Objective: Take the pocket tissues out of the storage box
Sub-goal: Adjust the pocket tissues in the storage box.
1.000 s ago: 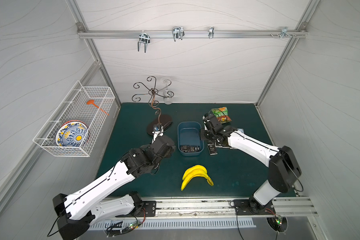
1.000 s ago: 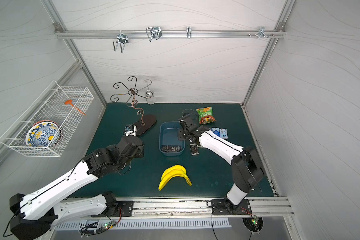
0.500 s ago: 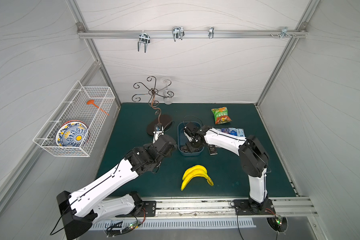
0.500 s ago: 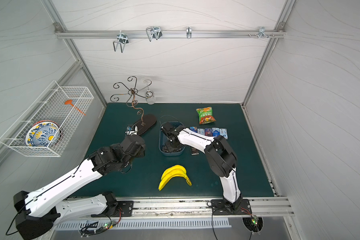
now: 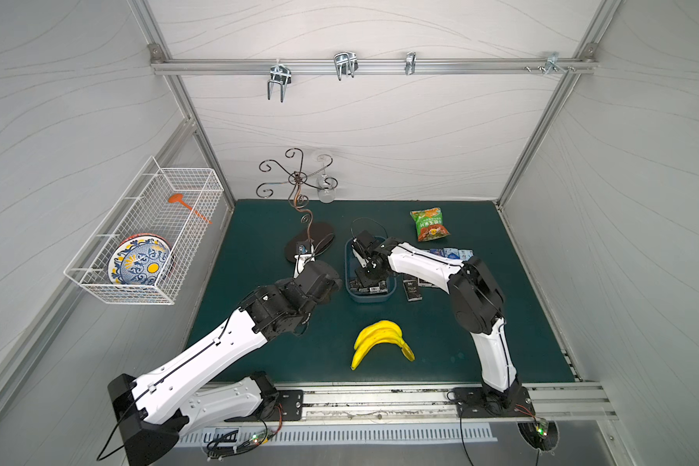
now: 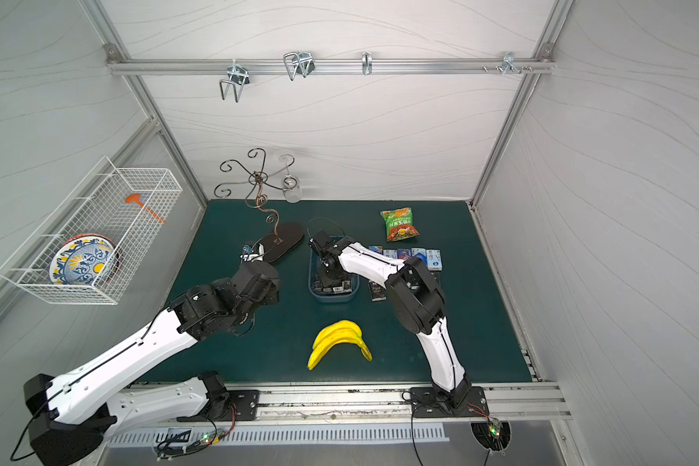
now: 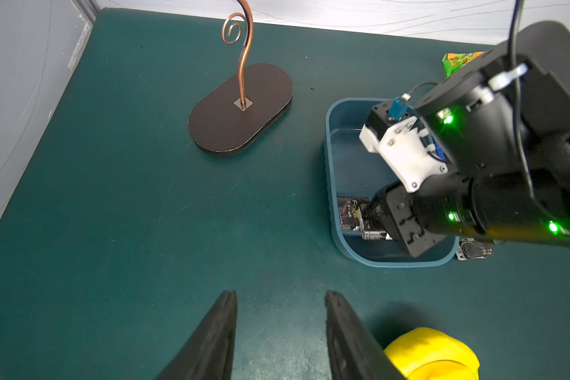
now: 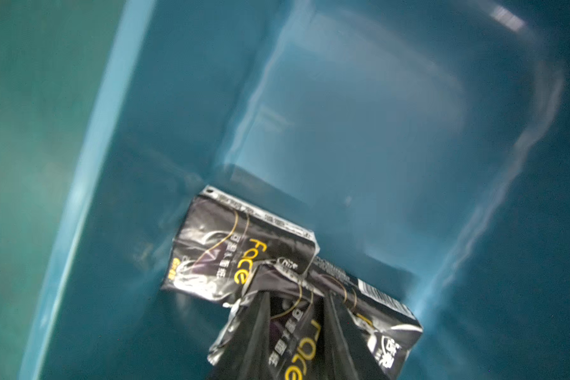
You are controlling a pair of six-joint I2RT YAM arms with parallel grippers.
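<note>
The blue-grey storage box (image 5: 370,299) (image 6: 333,300) (image 7: 329,148) stands mid-table. Black pocket tissues (image 5: 374,287) (image 7: 351,212) lie at its near end. My right gripper (image 8: 295,294) reaches down into the box and is shut on one black pack (image 8: 297,329). A loose black pack (image 8: 218,250) lies beside the held one, and another (image 8: 387,316) lies under it. Right of the box, blue packs (image 5: 450,253) (image 6: 416,255) and black packs (image 5: 412,291) (image 6: 377,291) lie on the mat. Left of the box my left gripper (image 7: 280,294) hangs open over bare mat, holding nothing.
A bunch of bananas (image 5: 380,339) (image 7: 431,352) lies near the front. A green-orange snack bag (image 5: 429,224) sits at the back right. The curled metal stand with a dark oval base (image 5: 309,242) (image 7: 241,108) is left of the box. A white wire basket (image 5: 146,234) hangs on the left wall.
My right gripper has swung from the table right of the box into the box and shut on a black pack. The left arm has barely moved.
</note>
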